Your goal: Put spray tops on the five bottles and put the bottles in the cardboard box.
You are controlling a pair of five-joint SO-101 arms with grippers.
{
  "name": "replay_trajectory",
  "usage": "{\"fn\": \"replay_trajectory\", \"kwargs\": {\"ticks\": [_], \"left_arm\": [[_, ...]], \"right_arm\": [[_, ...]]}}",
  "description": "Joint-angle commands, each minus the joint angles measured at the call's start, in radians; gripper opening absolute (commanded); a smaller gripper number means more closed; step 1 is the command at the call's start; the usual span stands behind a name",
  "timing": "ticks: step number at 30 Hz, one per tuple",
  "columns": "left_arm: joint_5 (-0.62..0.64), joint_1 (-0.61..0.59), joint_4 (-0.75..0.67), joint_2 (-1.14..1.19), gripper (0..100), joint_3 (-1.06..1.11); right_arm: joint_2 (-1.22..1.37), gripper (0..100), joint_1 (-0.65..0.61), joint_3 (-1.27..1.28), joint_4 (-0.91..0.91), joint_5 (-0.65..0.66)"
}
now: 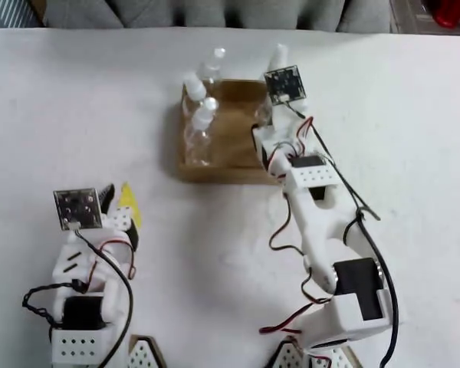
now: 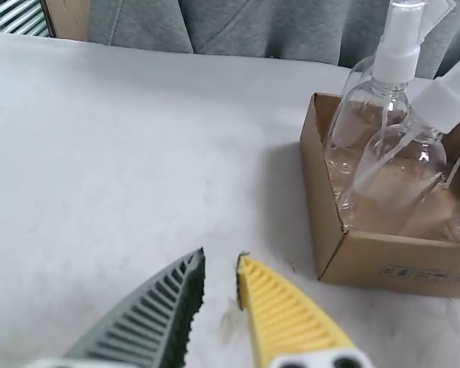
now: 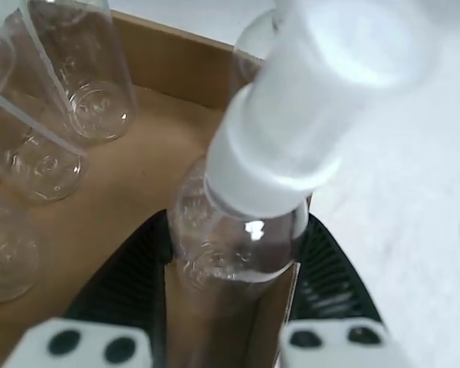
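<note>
Cardboard box [image 1: 222, 153], shallow and open-topped, sat at upper centre of the high view on the white worktop [image 1: 100, 100]. Three clear plastic bottles [image 1: 202, 126] stood upright in the box's left half, close together, each with a white spray top on. In the right wrist view their round, ridged bases showed through the clear walls at upper left, on the brown box floor.

A fourth bottle [image 3: 234, 245], also clear and round, was at the box's right wall. The right gripper [image 3: 234, 257] clamped it on both sides of its body with dark ribbed fingers [image 3: 326, 268]. Its white cylindrical spray top [image 3: 314, 100] was fitted on the neck. I could not tell if its base touched the box floor.

The box's outer wall carried small dark print [image 2: 422, 272] at lower right of the left wrist view, too small to read.

The left gripper [image 2: 220, 264] was at lower left of the high view, well apart from the box, low over bare worktop. One finger [image 2: 153, 322] was grey and the other yellow, both serrated and pointed, set slightly apart and grasping nothing.
</note>
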Motion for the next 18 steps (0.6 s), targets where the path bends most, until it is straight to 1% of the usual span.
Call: {"fn": "replay_trajectory", "kwargs": {"ticks": [1, 7, 8, 12, 18], "left_arm": [[-0.011, 0.013, 0.003, -0.013, 2, -0.003], [-0.011, 0.012, 0.003, -0.013, 2, -0.003], [-0.011, 0.012, 0.003, -0.013, 2, -0.003], [-0.011, 0.012, 0.003, -0.013, 2, -0.003], [-0.011, 0.012, 0.003, -0.013, 2, -0.003]], "right_arm": [[0.002, 1.8, -0.007, 0.014, -0.042, 0.012], [0.004, 2.1, -0.008, 0.017, -0.035, 0.012], [0.004, 3.3, -0.008, 0.017, -0.035, 0.012], [0.004, 13.7, -0.022, 0.029, -0.028, 0.009], [-0.002, 18.3, -0.022, 0.032, -0.033, 0.003]]}}
